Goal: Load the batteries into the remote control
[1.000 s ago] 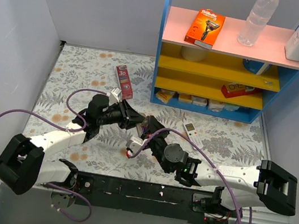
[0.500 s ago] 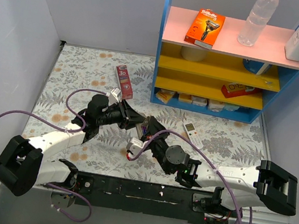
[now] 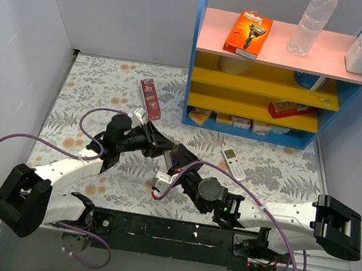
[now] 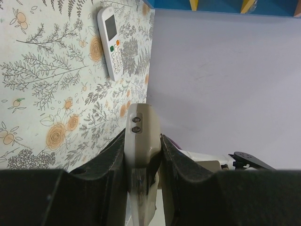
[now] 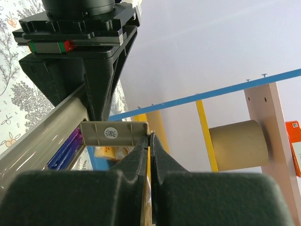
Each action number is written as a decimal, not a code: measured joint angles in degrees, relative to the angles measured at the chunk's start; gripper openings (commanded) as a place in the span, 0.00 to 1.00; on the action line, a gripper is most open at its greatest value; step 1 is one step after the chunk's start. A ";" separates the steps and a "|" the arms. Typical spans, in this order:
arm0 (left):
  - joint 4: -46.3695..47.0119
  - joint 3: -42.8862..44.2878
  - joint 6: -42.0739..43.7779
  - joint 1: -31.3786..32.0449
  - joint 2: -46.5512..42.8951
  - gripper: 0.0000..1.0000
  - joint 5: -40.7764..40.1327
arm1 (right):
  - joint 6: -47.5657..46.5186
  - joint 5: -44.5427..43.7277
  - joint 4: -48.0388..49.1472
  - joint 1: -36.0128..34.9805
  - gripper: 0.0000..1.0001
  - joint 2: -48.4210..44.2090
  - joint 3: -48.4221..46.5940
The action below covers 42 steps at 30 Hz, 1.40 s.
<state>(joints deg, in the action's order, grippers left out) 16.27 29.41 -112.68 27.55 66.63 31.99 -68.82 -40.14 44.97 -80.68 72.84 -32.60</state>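
Plastic, off-white and smooth, is what your left gripper (image 4: 143,153) has clamped: the remote control (image 4: 141,123). It is a slim slab with rounded corners. The left wrist camera sees it edge-on, with two small dark screw heads on its narrow end. The black fingers press its two sides and are closed as far as the body lets them. From above, the remote control's long axis runs out of the left gripper mostly toward the arms' bases and a little toward the right. Its open battery cover meets your right gripper (image 3: 175,161) above the middle of the bench (image 3: 100,80).

In the right wrist view the remote control shows as an open trough. It rises from lower left to an open battery cover that carries a round sticker. The batteries (image 5: 63,151) are glossy blue-purple cylinders. They lie inside that trough, lengthwise along it; you cannot count them from here.

Your right gripper is fully closed, with only a hairline between the fingers. Its tips sit at the corner of the battery cover, and nothing is visible in them.

A second remote (image 3: 231,158), white with a small screen and orange and green buttons, lies flat on the bench's fern-and-flower print. It is well apart from both grippers, in front of the blue shelf unit (image 3: 196,54).
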 measured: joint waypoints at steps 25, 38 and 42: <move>12.66 -6.40 -0.09 -0.39 2.03 0.00 -3.63 | 12.20 3.58 -25.16 -3.13 0.57 -3.50 -4.87; 19.47 -6.45 -0.52 -0.90 3.45 0.00 -5.42 | 23.96 7.41 -43.28 -3.72 0.75 -4.87 -12.50; 21.20 -6.45 -1.33 -0.68 3.54 0.00 -4.68 | 30.69 9.07 -51.43 -3.65 0.84 -4.87 -18.69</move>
<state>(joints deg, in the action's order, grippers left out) 37.47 22.96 -114.02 26.87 70.17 27.31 -38.13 -31.07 -6.46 -84.33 67.96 -51.29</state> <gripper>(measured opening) 0.258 0.787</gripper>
